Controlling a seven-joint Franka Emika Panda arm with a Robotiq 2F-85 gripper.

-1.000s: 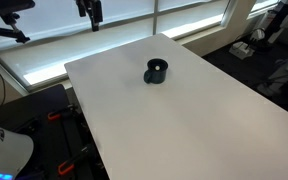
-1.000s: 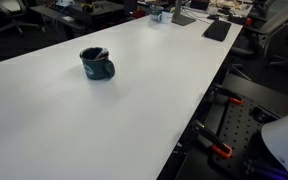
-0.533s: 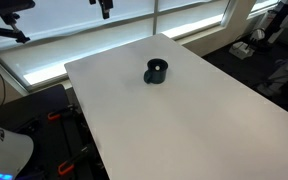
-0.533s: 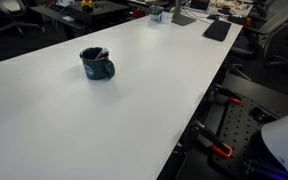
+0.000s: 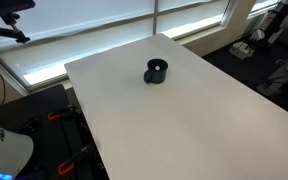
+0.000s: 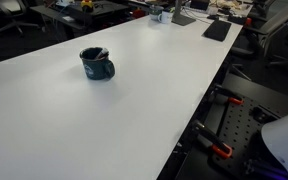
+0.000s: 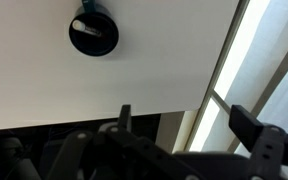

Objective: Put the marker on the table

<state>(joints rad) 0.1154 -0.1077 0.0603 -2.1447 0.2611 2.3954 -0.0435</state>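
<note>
Gripper [image 7: 181, 118]: jaws spread wide, empty, touching nothing. Smooth, matte white table [image 5: 184, 120] bears a round dark mug [image 6: 97, 65]. A pale slim stick inside it is seemingly the marker [image 6: 97, 52].

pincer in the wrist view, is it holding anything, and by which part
Nothing is held: the pincer is open and empty, apart from the dark mug on the table.

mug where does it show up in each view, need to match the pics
In an exterior view: mug just above centre.
In an exterior view: mug left of centre, upper half.
Wrist view: mug top left.
Shared landmark: the white table it stands on.
</note>
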